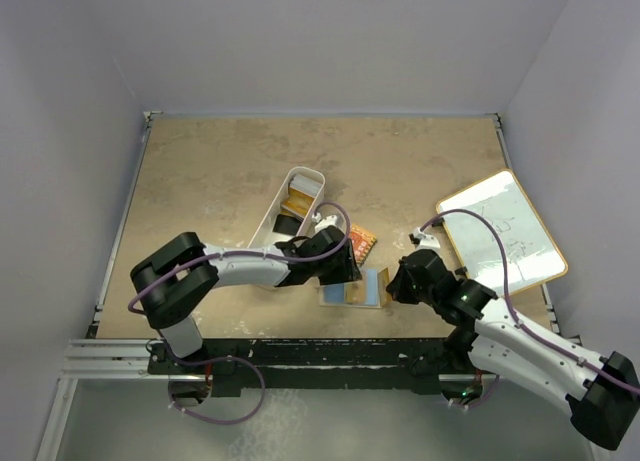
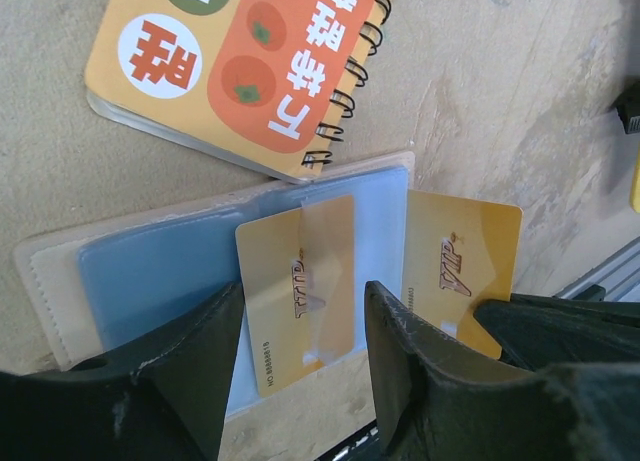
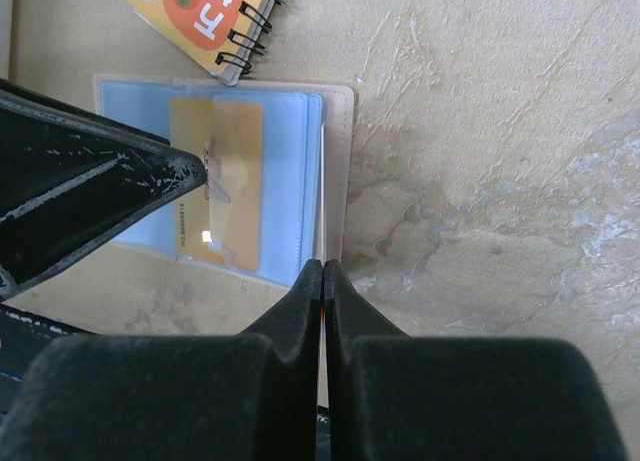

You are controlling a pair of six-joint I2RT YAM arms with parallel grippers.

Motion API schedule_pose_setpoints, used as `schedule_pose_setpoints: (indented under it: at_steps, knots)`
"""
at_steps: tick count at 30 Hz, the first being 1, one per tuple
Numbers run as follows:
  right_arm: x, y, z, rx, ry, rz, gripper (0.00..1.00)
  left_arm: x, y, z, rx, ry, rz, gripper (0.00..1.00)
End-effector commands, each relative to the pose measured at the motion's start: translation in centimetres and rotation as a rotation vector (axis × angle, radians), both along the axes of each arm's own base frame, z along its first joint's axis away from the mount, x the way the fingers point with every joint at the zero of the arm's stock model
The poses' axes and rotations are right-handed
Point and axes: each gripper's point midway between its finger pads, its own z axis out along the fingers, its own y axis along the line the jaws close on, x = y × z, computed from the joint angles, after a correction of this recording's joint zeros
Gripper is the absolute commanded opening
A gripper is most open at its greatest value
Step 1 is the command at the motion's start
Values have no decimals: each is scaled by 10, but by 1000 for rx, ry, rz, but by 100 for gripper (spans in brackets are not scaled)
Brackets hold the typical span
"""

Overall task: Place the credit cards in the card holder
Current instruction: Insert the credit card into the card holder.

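The card holder (image 2: 150, 271) lies open flat on the table, beige outside with blue clear sleeves inside; it also shows in the top view (image 1: 372, 287). One gold credit card (image 2: 295, 291) sits partly in a sleeve slot. My left gripper (image 2: 303, 326) is open and hovers over that card, one finger on each side, holding nothing. My right gripper (image 3: 323, 269) is shut on a second gold credit card (image 2: 460, 266), seen edge-on in the right wrist view at the holder's right edge (image 3: 340, 151).
An orange-red patterned spiral notebook (image 2: 240, 71) lies just behind the holder. A long white bin (image 1: 290, 209) with more cards stands behind the left gripper. A white board (image 1: 500, 226) lies at the right. The table's near edge is close below the holder.
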Motion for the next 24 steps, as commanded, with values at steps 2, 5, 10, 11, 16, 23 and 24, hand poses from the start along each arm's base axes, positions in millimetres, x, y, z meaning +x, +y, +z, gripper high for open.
schedule_pose_setpoints:
  at_steps: [2, 5, 10, 11, 16, 23, 24]
  knots:
    - [4, 5, 1, 27, -22, -3, 0, -1, -23, 17, -80, -15, -17, 48]
    - [3, 6, -1, 27, -11, 1, 0, -5, -32, 19, -102, 0, -29, 48]
    - [3, 9, -2, 44, -12, 7, 0, -5, -42, 26, -123, -17, -40, 47]
    - [3, 10, -2, 48, -12, 10, 0, -4, -44, 27, -129, -24, -43, 47]
    - [3, 7, -5, 32, -14, 12, 0, -3, -54, 31, -160, -38, -67, 47]
    - [1, -3, 2, -19, -14, 10, 0, -3, -47, 28, -112, -55, -58, 46]
    - [3, -7, 6, -37, -23, 0, 0, -3, -44, 29, -103, -58, -51, 46]
